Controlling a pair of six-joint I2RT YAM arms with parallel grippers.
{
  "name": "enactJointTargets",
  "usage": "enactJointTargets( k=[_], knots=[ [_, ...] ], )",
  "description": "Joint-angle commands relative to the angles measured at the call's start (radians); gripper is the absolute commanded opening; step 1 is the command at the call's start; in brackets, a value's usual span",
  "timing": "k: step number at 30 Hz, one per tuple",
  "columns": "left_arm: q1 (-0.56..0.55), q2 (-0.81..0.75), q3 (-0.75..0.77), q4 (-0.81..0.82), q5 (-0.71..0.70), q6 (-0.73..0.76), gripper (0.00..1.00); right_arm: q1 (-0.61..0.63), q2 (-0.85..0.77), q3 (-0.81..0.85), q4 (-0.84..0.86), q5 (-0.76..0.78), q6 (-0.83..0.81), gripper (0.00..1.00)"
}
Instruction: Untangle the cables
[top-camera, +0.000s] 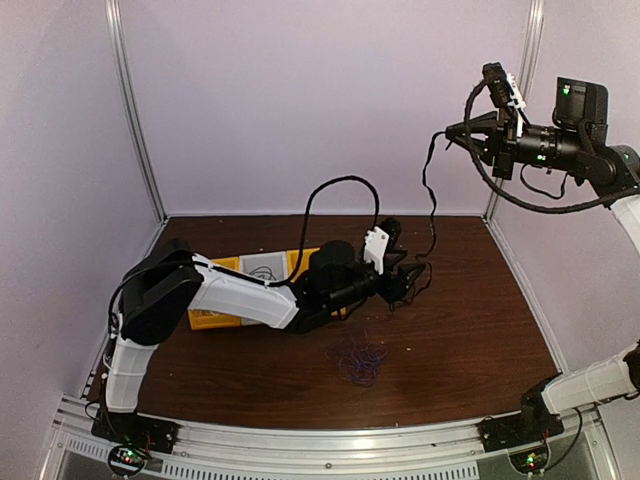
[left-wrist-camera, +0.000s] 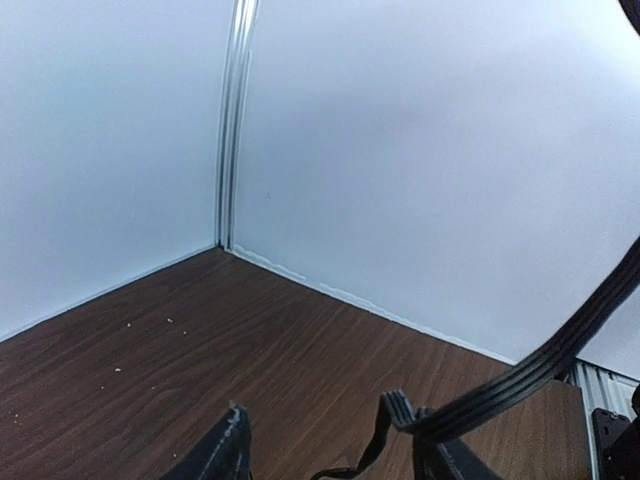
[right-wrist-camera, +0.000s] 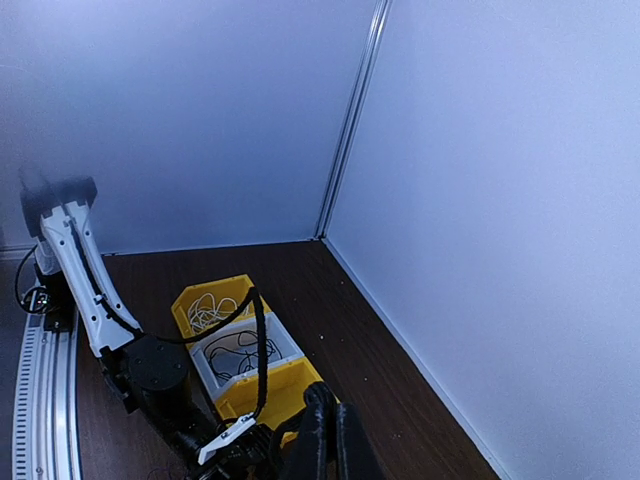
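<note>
My right gripper (top-camera: 450, 131) is raised high at the back right, its fingers shut on a thin black cable (top-camera: 428, 190). The cable hangs down to my left gripper (top-camera: 410, 283), low over the table's middle. In the left wrist view the left gripper (left-wrist-camera: 320, 430) is open, and the black cable (left-wrist-camera: 540, 365) hangs slack over its right finger (left-wrist-camera: 445, 462). In the right wrist view the right gripper (right-wrist-camera: 335, 440) shows pressed-together fingers. A dark blue cable (top-camera: 358, 360) lies in a loose bundle on the table in front of the left gripper.
Three bins sit under the left arm: a yellow bin (right-wrist-camera: 186, 300) with white cables (right-wrist-camera: 208, 312), a white bin (right-wrist-camera: 285, 340) with black cables (right-wrist-camera: 240, 350), and another yellow bin (right-wrist-camera: 270, 392). The bins (top-camera: 213, 318) are partly hidden in the top view. Walls enclose the brown table (top-camera: 470, 330).
</note>
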Motion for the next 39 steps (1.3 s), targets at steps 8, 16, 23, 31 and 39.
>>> enactJointTargets(
  k=[8,16,23,31,39],
  knots=[
    [0.025,0.033,0.001,0.220,0.158,-0.041,0.44,-0.004,-0.013,-0.017,0.010,-0.018,0.006,0.00],
    [0.046,0.030,-0.012,0.183,0.090,-0.139,0.21,-0.004,-0.018,-0.022,0.009,-0.014,0.001,0.00],
    [0.072,-0.002,-0.063,0.172,0.056,-0.180,0.11,-0.004,-0.024,-0.023,0.006,-0.014,-0.001,0.00],
    [0.090,-0.116,-0.146,0.149,0.053,-0.142,0.00,-0.005,-0.033,-0.040,0.037,0.120,0.027,0.02],
    [0.102,-0.277,-0.198,0.032,0.049,-0.042,0.00,-0.012,-0.052,-0.147,0.084,0.241,0.027,0.13]
  ],
)
